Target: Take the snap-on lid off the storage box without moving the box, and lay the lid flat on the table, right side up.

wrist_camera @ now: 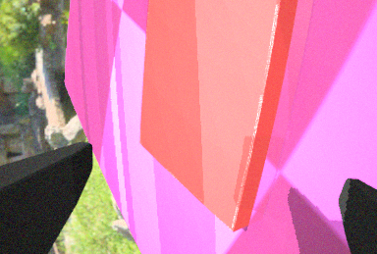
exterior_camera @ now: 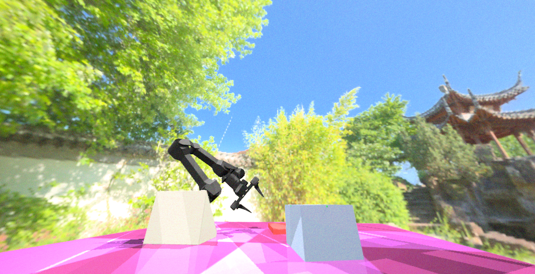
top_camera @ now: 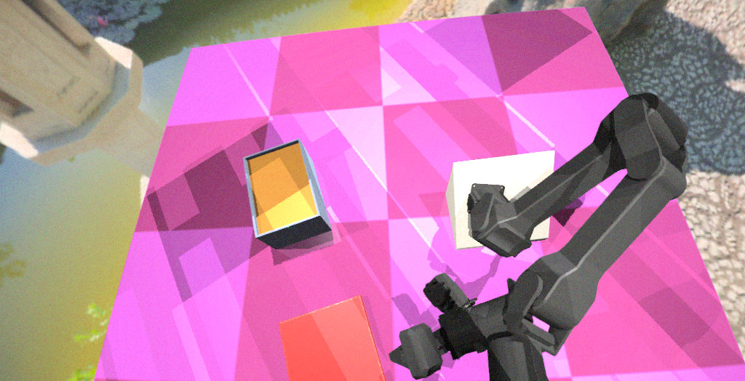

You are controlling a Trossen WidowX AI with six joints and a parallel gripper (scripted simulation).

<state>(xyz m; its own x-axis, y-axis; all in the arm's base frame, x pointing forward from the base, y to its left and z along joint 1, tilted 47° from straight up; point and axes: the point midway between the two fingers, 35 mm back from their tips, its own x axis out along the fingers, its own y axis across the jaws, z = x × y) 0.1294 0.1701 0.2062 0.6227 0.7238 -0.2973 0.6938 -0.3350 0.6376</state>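
Observation:
The blue-grey storage box (top_camera: 300, 233) (exterior_camera: 330, 232) stands upright at the left in the top view, its top uncovered and an orange surface showing inside the rim. The red lid (top_camera: 333, 350) (exterior_camera: 277, 228) (wrist_camera: 236, 70) lies flat on the table, apart from the box, with its smooth face up; its near end is cut off in the top view. Its underside is hidden. My gripper (top_camera: 409, 321) (exterior_camera: 256, 204) (wrist_camera: 219, 175) is open and empty, raised above the table to the right of the lid in the top view. The fingers touch nothing.
A cream block (top_camera: 526, 170) (exterior_camera: 179, 218) stands right of the box in the top view, with part of my arm over it. The pink checkered table (top_camera: 333, 81) carries patchy shadows. Its far edge lies beyond the box and block.

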